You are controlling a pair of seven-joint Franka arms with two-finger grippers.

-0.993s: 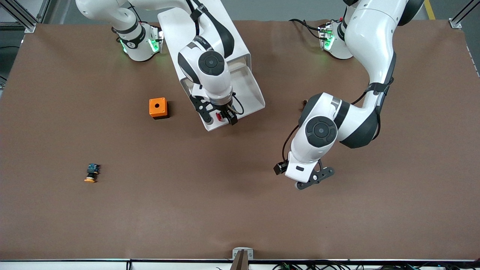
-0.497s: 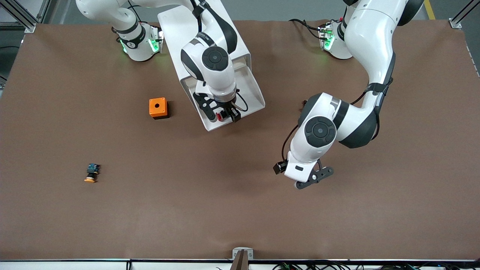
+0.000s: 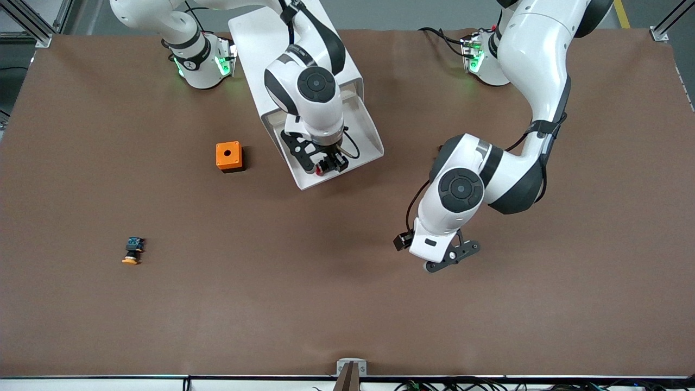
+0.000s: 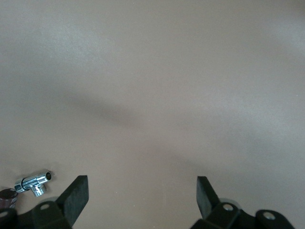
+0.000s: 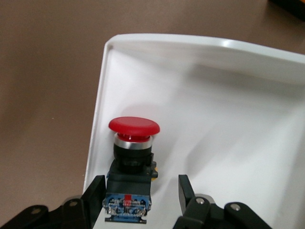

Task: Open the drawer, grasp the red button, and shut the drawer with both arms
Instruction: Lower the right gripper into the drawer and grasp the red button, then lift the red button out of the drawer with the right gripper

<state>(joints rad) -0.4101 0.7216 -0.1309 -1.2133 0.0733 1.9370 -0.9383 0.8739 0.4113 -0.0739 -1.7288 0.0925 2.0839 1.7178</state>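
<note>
**Right pincer straddling the button in the open drawer**

With the drawer [image 3: 347, 138] already pulled out of the white cabinet [image 3: 282, 49], I have the right pincer [image 3: 324, 164] down inside it, near the front corner that lies toward the right arm's end of the surface [image 3: 347, 304]. The button [image 5: 131, 167] lies on the drawer floor just beside the front wall, between the two fingers [image 5: 95, 191]. I read the pincer as partly narrowed around the black body, one finger about touching it and the other with a small gap, so I cannot call it a firm hold yet.

The relation that matters to me: in the right wrist view the button's long axis runs straight out from the pincer, bluish rear nearest the palm, red cap pointing away toward the drawer's rounded corner. The fingers sit across the body's flanks, which I judge a sound line for squeezing; the nearby wall leaves that finger little room.

The left pincer [image 3: 450, 259] hovers over bare surface, well apart from the drawer, fingers spread wide and holding nothing; that arm waits. I judge the right arm far nearer to the button, and the left better placed to push the drawer shut.
</note>
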